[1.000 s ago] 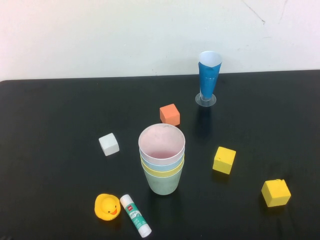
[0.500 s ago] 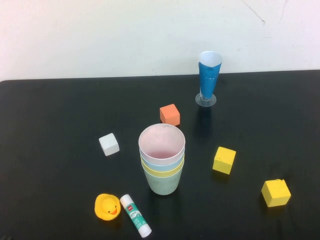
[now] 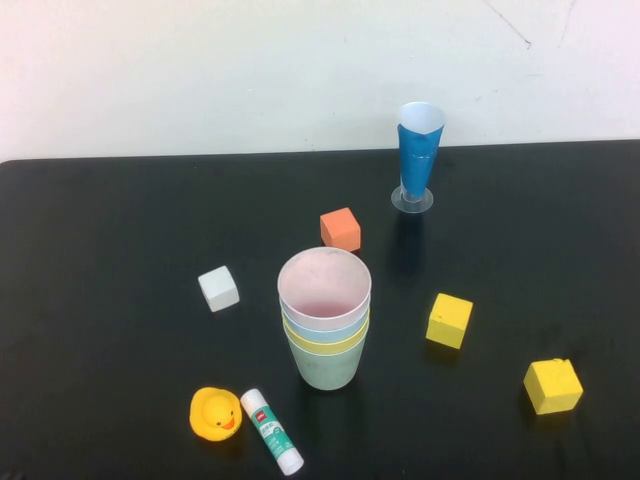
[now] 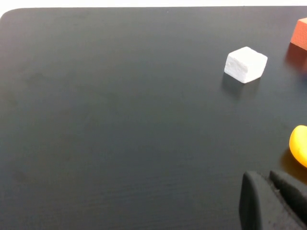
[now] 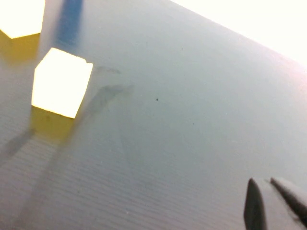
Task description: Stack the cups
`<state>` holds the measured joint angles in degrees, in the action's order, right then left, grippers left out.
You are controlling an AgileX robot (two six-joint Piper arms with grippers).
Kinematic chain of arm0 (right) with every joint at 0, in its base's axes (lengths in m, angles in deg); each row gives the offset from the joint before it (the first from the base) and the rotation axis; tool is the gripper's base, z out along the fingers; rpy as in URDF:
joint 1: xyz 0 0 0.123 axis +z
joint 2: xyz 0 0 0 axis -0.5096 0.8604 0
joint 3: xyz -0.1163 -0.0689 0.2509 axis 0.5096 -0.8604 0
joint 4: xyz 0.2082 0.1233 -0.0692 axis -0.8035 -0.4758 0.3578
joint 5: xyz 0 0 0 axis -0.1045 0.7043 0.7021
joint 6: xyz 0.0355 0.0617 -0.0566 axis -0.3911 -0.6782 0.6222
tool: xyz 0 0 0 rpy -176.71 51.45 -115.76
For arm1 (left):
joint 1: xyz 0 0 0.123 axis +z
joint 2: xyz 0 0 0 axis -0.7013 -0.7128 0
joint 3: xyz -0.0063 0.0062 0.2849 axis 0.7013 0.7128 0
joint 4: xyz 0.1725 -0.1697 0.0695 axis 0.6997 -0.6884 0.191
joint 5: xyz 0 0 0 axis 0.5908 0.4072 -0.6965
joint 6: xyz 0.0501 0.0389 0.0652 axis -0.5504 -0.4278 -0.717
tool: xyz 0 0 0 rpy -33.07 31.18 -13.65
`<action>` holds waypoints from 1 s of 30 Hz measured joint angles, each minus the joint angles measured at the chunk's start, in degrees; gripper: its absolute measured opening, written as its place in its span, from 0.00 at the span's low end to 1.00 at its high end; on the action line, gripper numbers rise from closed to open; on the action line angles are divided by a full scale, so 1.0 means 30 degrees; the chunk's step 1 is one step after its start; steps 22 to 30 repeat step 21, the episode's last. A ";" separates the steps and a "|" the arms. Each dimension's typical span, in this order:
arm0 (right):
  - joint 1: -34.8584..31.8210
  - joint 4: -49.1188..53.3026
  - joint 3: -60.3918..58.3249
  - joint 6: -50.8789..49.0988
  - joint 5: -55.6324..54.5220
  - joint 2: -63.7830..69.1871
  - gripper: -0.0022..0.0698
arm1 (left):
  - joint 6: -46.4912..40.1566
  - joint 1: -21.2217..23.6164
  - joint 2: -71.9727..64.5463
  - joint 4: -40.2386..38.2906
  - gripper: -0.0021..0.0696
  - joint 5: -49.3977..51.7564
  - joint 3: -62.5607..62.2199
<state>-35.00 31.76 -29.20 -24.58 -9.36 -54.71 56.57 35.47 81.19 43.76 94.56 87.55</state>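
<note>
The four cups stand nested in one upright stack at the middle of the black table [image 3: 100, 250]. The pale green cup [image 3: 326, 370] is outermost at the bottom. Above it show the yellow cup's rim [image 3: 322, 344], then the light blue cup's rim [image 3: 322, 325]. The pale pink cup [image 3: 323, 285] sits on top, its mouth open. Neither gripper shows in the high view. My left gripper [image 4: 261, 176] is shut and empty, well above bare table. My right gripper [image 5: 262, 181] is shut and empty, also over bare table.
A dark-blue cone cup [image 3: 418, 150] stands at the back. Around the stack lie an orange cube [image 3: 340, 229], a white cube [image 3: 218, 288], two yellow cubes [image 3: 449, 320] [image 3: 552, 386], a rubber duck [image 3: 215, 413] and a glue stick [image 3: 271, 430].
</note>
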 joint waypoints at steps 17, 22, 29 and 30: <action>-0.0171 0.5492 -0.0110 -0.9339 -0.0802 0.0000 0.03 | 0.0072 0.0000 0.0000 0.0033 0.03 0.0000 0.0000; -0.0171 0.5527 -0.0110 -1.0511 -0.0802 0.0000 0.03 | 0.0072 0.0000 0.0000 0.0033 0.03 0.0000 0.0000; -0.0171 0.5527 -0.0110 -1.0511 -0.0802 0.0000 0.03 | 0.0072 0.0000 0.0000 0.0033 0.03 0.0000 0.0000; -0.0171 0.5527 -0.0110 -1.0511 -0.0802 0.0000 0.03 | 0.0072 0.0000 0.0000 0.0033 0.03 0.0000 0.0000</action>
